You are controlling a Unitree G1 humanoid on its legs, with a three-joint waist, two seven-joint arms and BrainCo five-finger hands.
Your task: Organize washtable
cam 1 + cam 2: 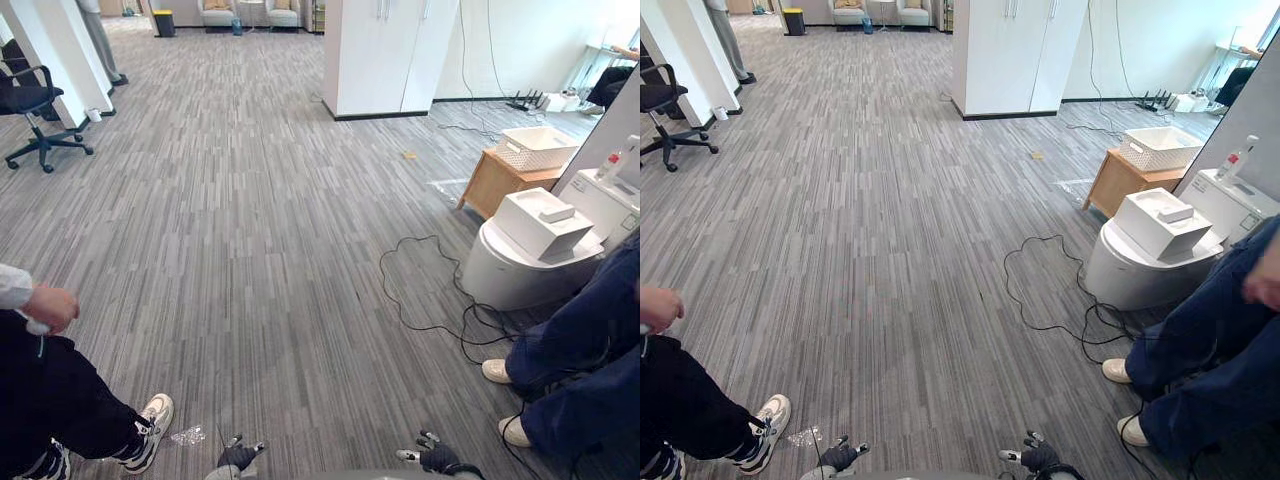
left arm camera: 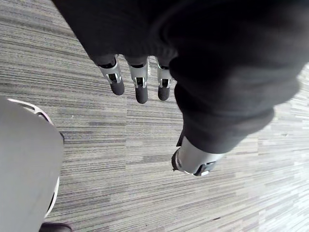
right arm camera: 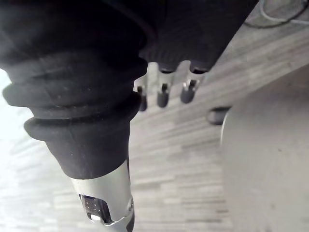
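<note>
My left hand (image 1: 238, 457) and right hand (image 1: 435, 458) hang low at the near edge of the carpet, well apart from everything else. In the left wrist view the left hand's fingers (image 2: 141, 83) are straight over bare carpet and hold nothing. The right hand's fingers (image 3: 162, 94) are likewise relaxed and empty. Far off at the right stands a white toilet (image 1: 505, 272) with a white box (image 1: 540, 222) on its lid. A bottle (image 1: 612, 163) stands on the tank. Behind it a small wooden table (image 1: 495, 180) carries a white basket (image 1: 535, 148).
A person in dark trousers and white sneakers (image 1: 150, 420) stands at the near left. Another person in blue trousers (image 1: 580, 350) is at the right beside the toilet. A clear wrapper (image 1: 188, 436) lies by my left hand. Further back are a white cabinet (image 1: 385, 55) and an office chair (image 1: 30, 110).
</note>
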